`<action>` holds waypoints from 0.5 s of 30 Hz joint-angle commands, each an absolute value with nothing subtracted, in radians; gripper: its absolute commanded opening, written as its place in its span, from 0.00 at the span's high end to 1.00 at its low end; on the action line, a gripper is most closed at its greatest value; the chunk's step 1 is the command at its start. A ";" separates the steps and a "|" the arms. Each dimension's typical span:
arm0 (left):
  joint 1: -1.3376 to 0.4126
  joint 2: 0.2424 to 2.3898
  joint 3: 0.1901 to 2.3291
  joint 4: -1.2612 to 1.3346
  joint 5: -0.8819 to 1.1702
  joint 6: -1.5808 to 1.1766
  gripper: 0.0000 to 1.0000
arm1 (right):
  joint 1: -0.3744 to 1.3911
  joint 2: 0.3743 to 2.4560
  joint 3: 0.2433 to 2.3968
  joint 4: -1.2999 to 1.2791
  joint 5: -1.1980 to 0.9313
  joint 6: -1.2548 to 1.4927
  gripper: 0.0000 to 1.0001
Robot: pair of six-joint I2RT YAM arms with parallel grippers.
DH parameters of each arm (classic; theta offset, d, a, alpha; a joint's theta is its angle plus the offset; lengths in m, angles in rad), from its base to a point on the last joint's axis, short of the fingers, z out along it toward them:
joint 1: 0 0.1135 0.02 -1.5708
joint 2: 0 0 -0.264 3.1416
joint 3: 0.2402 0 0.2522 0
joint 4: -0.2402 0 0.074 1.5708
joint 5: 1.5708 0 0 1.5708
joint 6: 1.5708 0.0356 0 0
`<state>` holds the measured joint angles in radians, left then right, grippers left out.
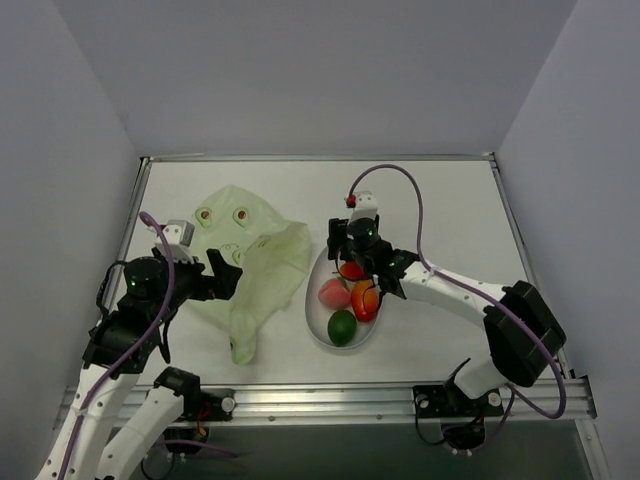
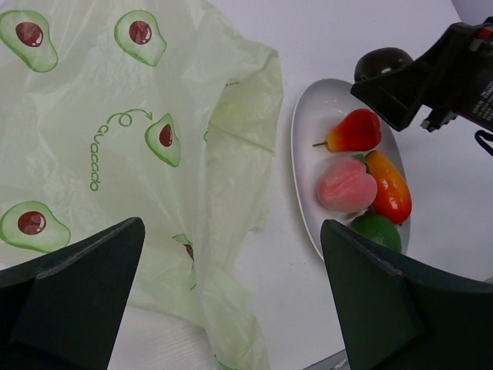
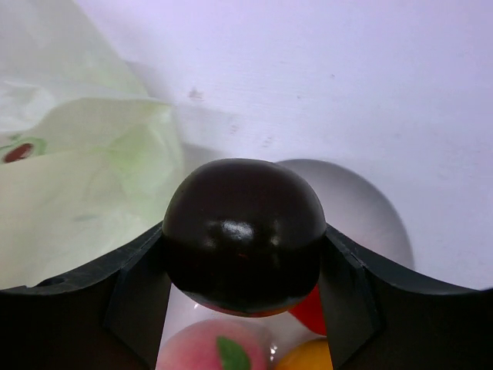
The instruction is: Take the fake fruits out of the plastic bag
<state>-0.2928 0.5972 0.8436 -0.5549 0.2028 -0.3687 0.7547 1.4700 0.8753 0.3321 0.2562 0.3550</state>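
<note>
Fruit (image 3: pixel 243 223), dark, clamped in right tool (image 3: pixel 243 266), perhaps over dish (image 2: pixel 306 131), left tool (image 2: pixel 233 231) wide open, empty

The plastic bag (image 2: pixel 92 100) is thin, translucent, crinkled film; the dark ball (image 3: pixel 243 231) is glossy and smooth; the table (image 1: pixel 470 220) looks matt.

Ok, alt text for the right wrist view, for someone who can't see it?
The right gripper holds a dark ball over a white dish containing a pink fruit, a red one and an orange one. The bag lies at left on the white table.
</note>
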 commanded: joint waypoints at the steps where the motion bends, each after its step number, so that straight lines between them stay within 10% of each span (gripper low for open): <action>1: -0.295 0.600 0.873 -0.528 0.241 -0.362 0.03 | 0.746 1.543 0.907 0.311 0.281 0.322 0.63; 15: -0.273 0.587 0.867 -0.508 0.311 -0.365 0.03 | 0.735 1.697 0.940 0.344 0.298 0.317 0.54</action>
